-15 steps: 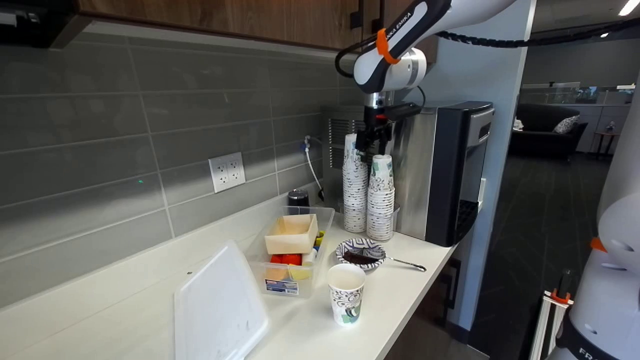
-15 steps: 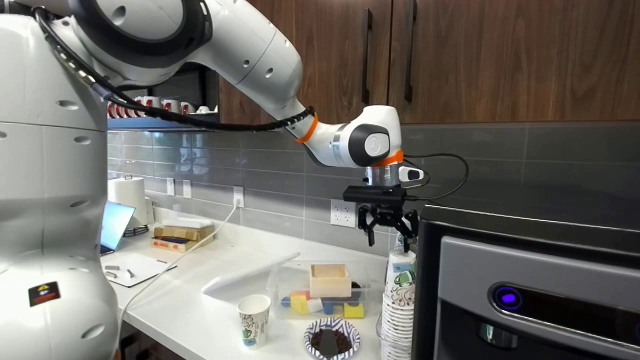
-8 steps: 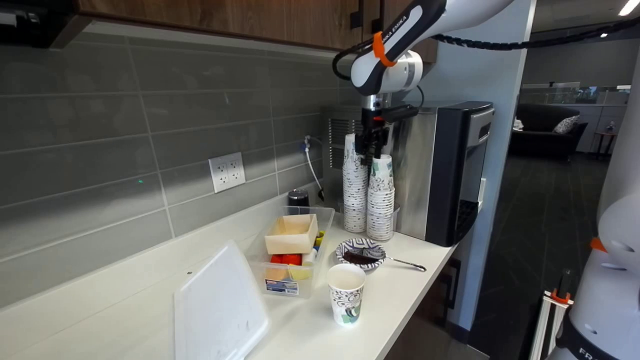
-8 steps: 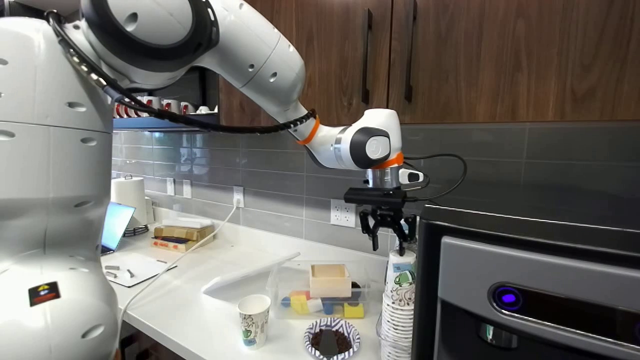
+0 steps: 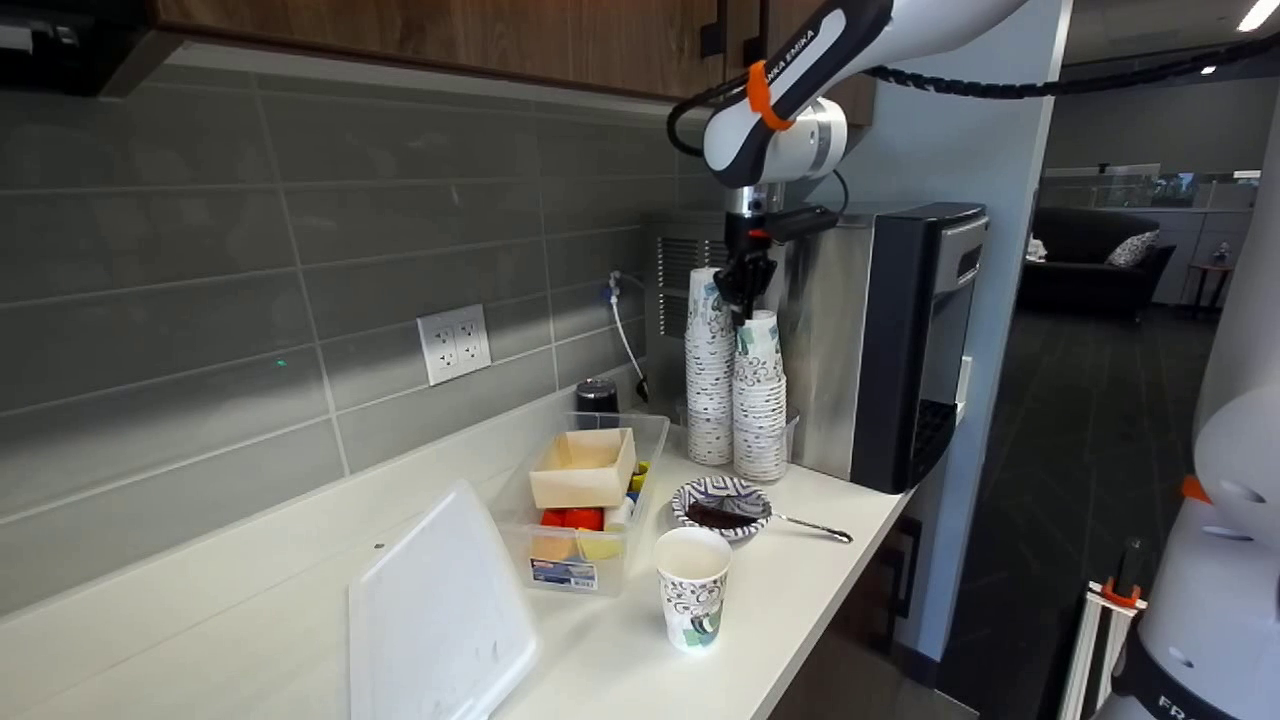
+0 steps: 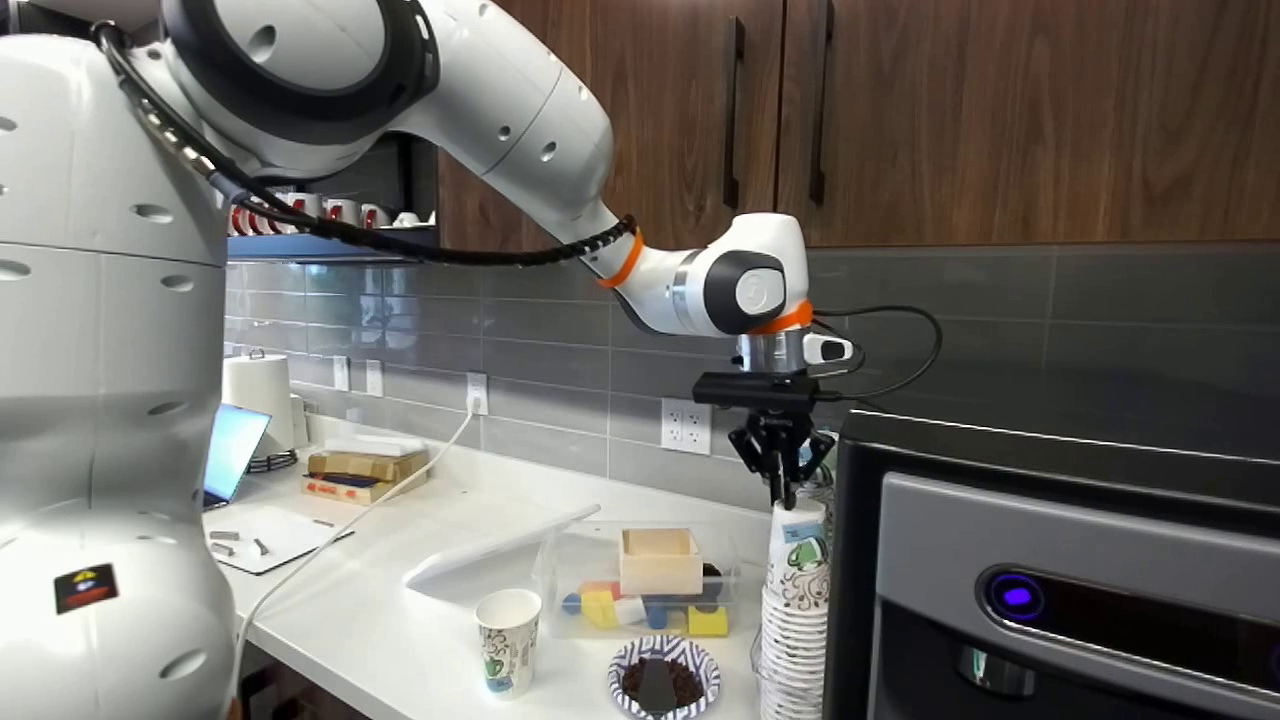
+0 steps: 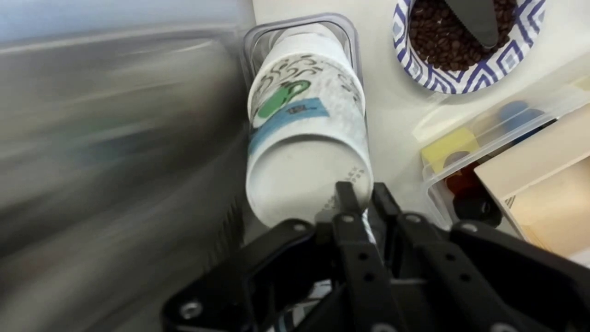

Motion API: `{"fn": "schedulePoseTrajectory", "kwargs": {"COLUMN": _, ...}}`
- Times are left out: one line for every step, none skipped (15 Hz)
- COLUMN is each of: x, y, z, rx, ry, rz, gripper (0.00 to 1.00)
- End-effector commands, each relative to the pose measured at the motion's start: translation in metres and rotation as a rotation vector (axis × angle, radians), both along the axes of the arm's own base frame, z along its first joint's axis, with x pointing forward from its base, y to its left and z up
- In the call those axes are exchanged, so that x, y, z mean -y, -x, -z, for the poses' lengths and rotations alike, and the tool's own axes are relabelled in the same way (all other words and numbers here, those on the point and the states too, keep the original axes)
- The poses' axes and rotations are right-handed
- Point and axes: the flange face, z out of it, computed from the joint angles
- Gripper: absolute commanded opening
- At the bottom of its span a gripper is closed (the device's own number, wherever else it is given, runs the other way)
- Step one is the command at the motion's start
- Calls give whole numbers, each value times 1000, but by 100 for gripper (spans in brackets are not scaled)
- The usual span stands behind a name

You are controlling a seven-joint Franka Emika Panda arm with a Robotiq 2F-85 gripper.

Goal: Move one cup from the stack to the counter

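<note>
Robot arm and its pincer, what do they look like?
The arm is rounded and white, with dark joint covers, orange bands, a black cable, white EMIKA lettering and a small dark sticker. The pincer is black, with slim fingers and exposed screws.

The stack (image 5: 760, 400), seemingly in a bin (image 7: 353, 37), stands on the counter (image 5: 780, 580) beside another column (image 5: 709, 380)
</note>
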Motion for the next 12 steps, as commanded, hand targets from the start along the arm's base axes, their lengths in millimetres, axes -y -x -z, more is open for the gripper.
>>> {"fn": "schedulePoseTrajectory", "kwargs": {"x": 8, "y": -4, "z": -1, "rx": 5, "ry": -4, "rz": 8, "gripper": 0}}
{"fn": "schedulePoseTrajectory", "kwargs": {"x": 9, "y": -4, "z": -2, "rx": 4, "ry": -4, "rz": 11, "gripper": 0}}
{"fn": "schedulePoseTrajectory", "kwargs": {"x": 9, "y": -3, "z": -3, "rx": 0, "ry": -4, "rz": 16, "gripper": 1}}
{"fn": "schedulePoseTrajectory", "kwargs": {"x": 8, "y": -3, "z": -4, "rx": -2, "ry": -2, "rz": 20, "gripper": 1}}
{"fn": "schedulePoseTrajectory", "kwargs": {"x": 6, "y": -3, "z": -6, "rx": -3, "ry": 5, "rz": 26, "gripper": 0}}
{"fn": "schedulePoseTrajectory", "kwargs": {"x": 3, "y": -1, "z": -10, "rx": -6, "ry": 6, "rz": 39, "gripper": 0}}
{"fn": "schedulePoseTrajectory", "kwargs": {"x": 1, "y": 0, "z": -14, "rx": -3, "ry": 9, "rz": 54, "gripper": 1}}
{"fn": "schedulePoseTrajectory", "kwargs": {"x": -3, "y": 2, "z": -17, "rx": -2, "ry": 13, "rz": 66, "gripper": 1}}
{"fn": "schedulePoseTrajectory", "kwargs": {"x": -7, "y": 4, "z": -22, "rx": 0, "ry": 18, "rz": 78, "gripper": 1}}
{"fn": "schedulePoseTrajectory", "kwargs": {"x": -10, "y": 5, "z": -26, "rx": 5, "ry": 24, "rz": 90, "gripper": 1}}
{"fn": "schedulePoseTrajectory", "kwargs": {"x": -13, "y": 6, "z": -30, "rx": 12, "ry": 34, "rz": 104, "gripper": 1}}
{"fn": "schedulePoseTrajectory", "kwargs": {"x": -15, "y": 8, "z": -36, "rx": 22, "ry": 48, "rz": 121, "gripper": 1}}
